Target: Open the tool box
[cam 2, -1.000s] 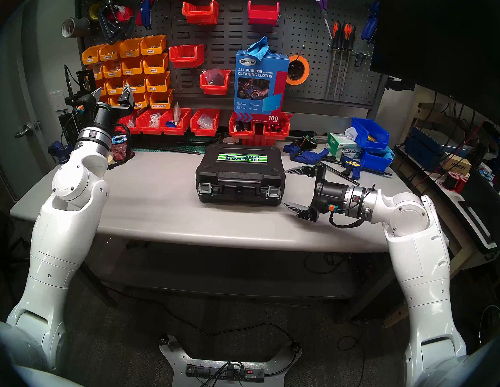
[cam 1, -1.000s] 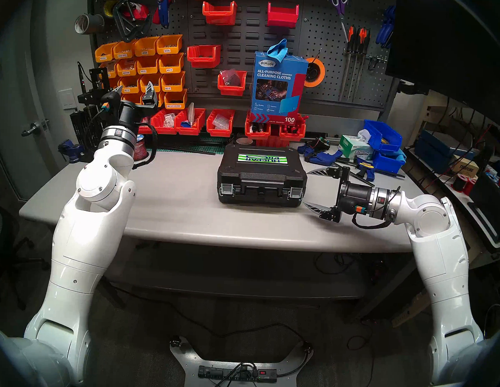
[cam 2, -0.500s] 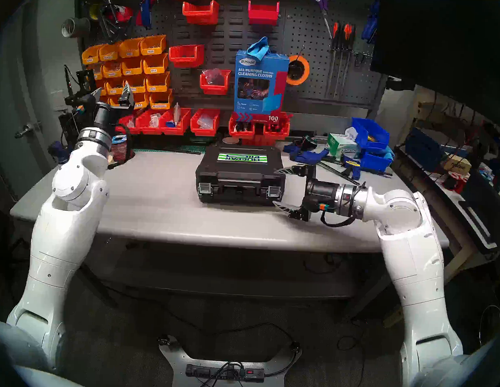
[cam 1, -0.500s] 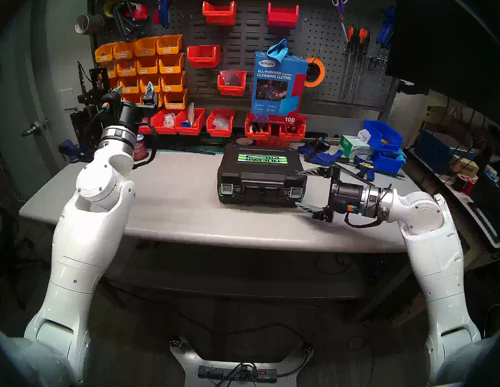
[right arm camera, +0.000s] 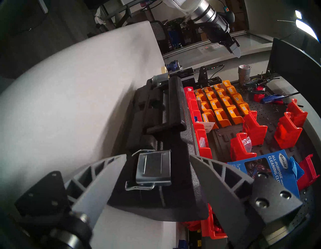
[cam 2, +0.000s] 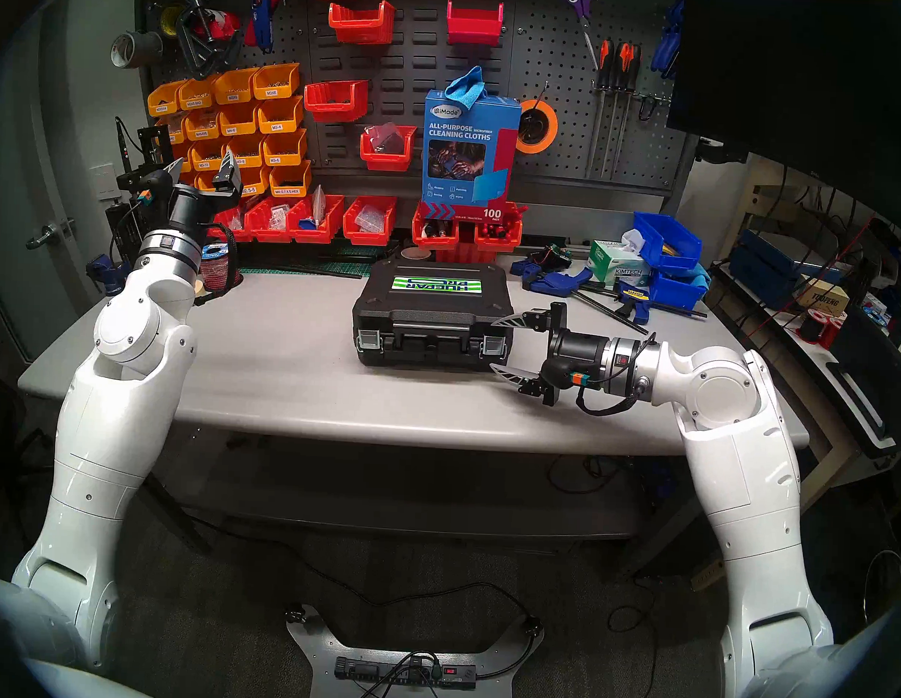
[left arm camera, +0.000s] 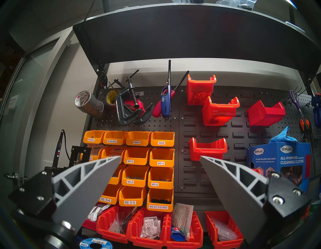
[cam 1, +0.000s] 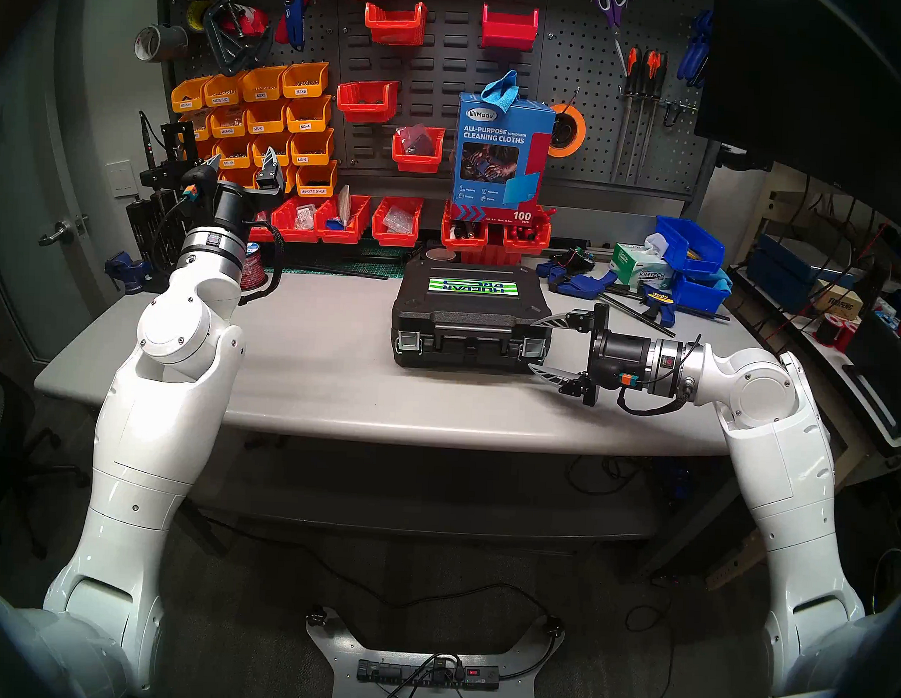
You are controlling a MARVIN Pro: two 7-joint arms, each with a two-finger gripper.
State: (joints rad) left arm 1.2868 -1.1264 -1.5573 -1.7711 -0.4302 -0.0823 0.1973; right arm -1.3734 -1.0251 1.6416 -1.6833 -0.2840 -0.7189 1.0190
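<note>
The black tool box [cam 1: 470,306] [cam 2: 432,309] lies shut in the middle of the grey table [cam 1: 310,376], its green-and-white label up and its handle [cam 1: 472,331] facing me. Both silver latches [cam 1: 408,340] [cam 1: 533,346] are down. My right gripper [cam 1: 531,345] [cam 2: 491,344] [right arm camera: 157,155] is open and turned on its side at the box's right front corner. One finger is over the lid edge and the other is low in front, with the right latch [right arm camera: 152,170] between them. My left gripper [cam 1: 243,155] [left arm camera: 160,156] stands open and empty, raised at the far left before the orange bins.
Blue clamps [cam 1: 583,284], a Kimtech tissue box [cam 1: 640,266] and blue bins [cam 1: 691,247] crowd the table's back right. A blue cleaning-cloths box [cam 1: 501,154] stands on red bins [cam 1: 493,230] behind the tool box. A red wire spool [cam 1: 252,272] sits at the back left.
My right arm has moved left to the tool box, so its fingers now straddle the right front corner, and they stand a little closer together. The left arm has not moved.
</note>
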